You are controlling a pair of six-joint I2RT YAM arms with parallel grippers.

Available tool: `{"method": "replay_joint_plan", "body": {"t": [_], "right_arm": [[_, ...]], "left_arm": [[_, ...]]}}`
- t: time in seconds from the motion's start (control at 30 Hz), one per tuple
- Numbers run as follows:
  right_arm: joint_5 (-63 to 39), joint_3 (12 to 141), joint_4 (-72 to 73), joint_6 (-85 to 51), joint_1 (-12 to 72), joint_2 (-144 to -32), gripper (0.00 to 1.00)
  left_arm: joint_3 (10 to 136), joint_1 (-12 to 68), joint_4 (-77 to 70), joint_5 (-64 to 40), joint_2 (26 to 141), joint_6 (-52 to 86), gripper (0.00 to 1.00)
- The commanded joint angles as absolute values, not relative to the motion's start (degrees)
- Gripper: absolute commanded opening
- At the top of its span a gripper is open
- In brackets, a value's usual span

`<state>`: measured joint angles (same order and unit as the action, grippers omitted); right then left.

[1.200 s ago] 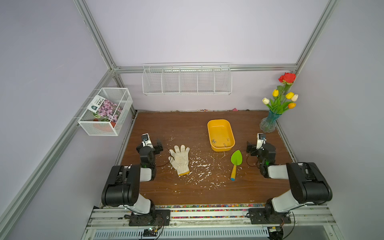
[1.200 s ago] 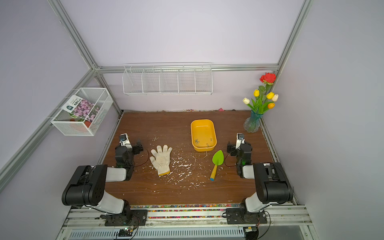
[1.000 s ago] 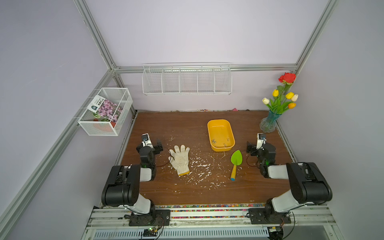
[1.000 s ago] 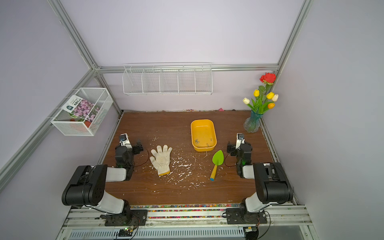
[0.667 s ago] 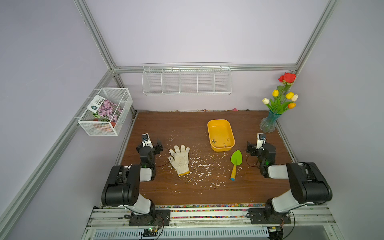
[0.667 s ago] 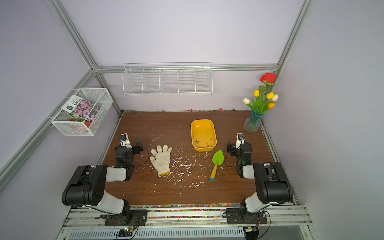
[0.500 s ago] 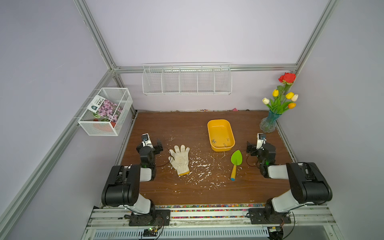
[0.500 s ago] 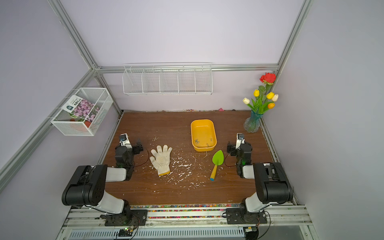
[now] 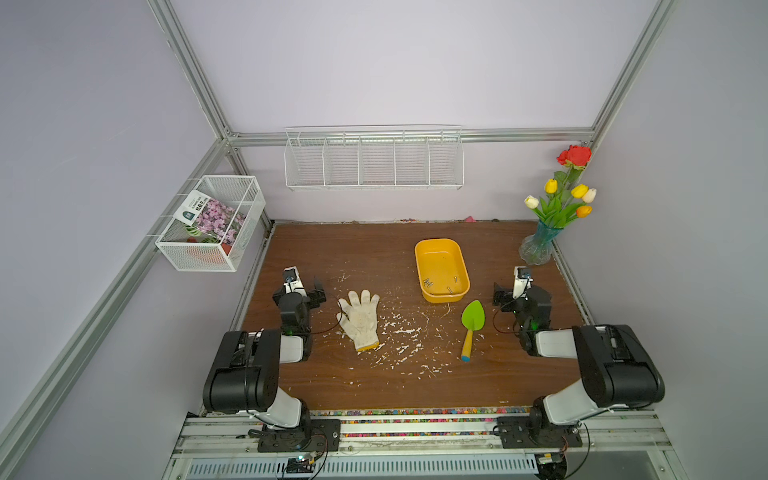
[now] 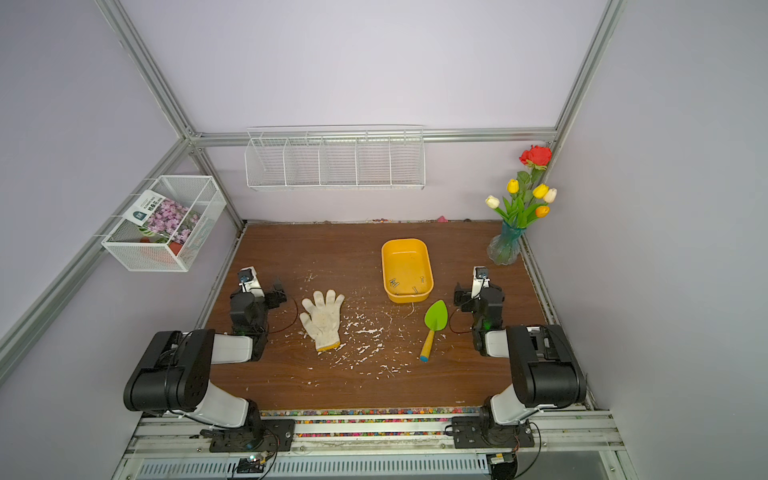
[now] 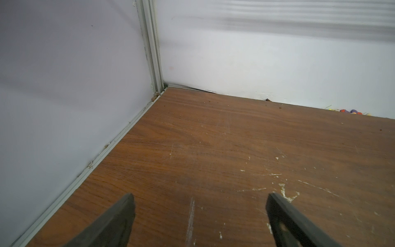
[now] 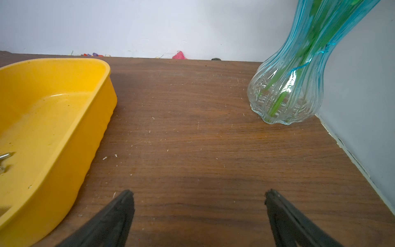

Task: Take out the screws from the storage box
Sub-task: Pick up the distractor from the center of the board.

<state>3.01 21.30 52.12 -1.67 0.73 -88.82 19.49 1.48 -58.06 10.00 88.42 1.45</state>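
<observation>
Small metal screws (image 9: 429, 283) lie scattered at the lower end of the yellow box (image 9: 440, 259), right of centre in both top views. Light, hard and slick, they will likely skid or roll, so each wants a pinch across its shank. The left gripper (image 11: 199, 198) and right gripper (image 12: 198, 193) gape wide, empty, above the wooden table (image 11: 213, 139). Only the right wrist view shows the box wall close up; the left wrist view shows neither box nor screws.
</observation>
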Motion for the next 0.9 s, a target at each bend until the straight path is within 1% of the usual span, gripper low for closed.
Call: {"method": "replay_joint_plan", "body": {"t": [0.0, 0.03, 0.07, 0.17, 0.2, 0.27, 0.37, 0.47, 0.53, 0.63, 0.77, 0.87], "right_arm": [[3.54, 21.17, 53.74, -2.01, 0.92, -89.28, 0.99], [3.81, 20.85, 54.13, -2.17, 0.91, -88.75, 0.98], [4.04, 20.42, 53.89, -2.32, 0.95, -87.33, 0.98], [5.75, 20.23, 48.51, -1.65, 1.69, -80.91, 0.99], [6.92, 20.81, 45.34, -1.46, 2.56, -78.33, 0.99], [6.29, 23.96, 32.89, -3.05, 3.96, -71.84, 0.99], [4.48, 29.60, 16.20, -12.32, 5.11, -66.68, 0.99], [0.99, 31.39, 7.05, -15.98, 7.28, -65.05, 0.99], [2.75, 30.61, 3.19, -17.21, 10.08, -62.57, 0.99], [3.24, 30.44, -3.42, -19.98, 13.48, -58.30, 0.98], [1.21, 35.14, -18.40, -23.00, 17.32, -57.48, 0.96], [1.33, 36.02, -24.71, -23.81, 20.56, -56.01, 0.96]], "left_arm": [[19.07, 1.23, -59.32, 9.38, 88.63, 1.91, 1.00], [19.43, 1.23, -58.28, 9.45, 87.69, 1.75, 1.00], [20.61, 1.23, -54.20, 9.64, 85.42, 1.88, 1.00], [27.46, 2.23, -35.91, 7.19, 77.06, 0.51, 1.00], [29.74, 2.75, -30.10, 7.03, 74.56, 3.10, 1.00], [34.87, 3.76, -17.74, 4.12, 70.24, 10.91, 1.00], [39.22, 6.46, -4.01, -0.95, 67.95, 18.44, 0.97], [40.40, 10.29, 2.80, -5.30, 69.03, 23.03, 0.92], [41.60, 13.78, 8.49, -5.22, 70.52, 25.05, 0.91], [42.34, 17.59, 13.61, -6.24, 72.69, 26.87, 0.86], [42.10, 18.51, 17.40, -8.18, 76.33, 29.63, 0.82], [41.19, 18.81, 16.56, -8.86, 77.13, 31.03, 0.81]]}}
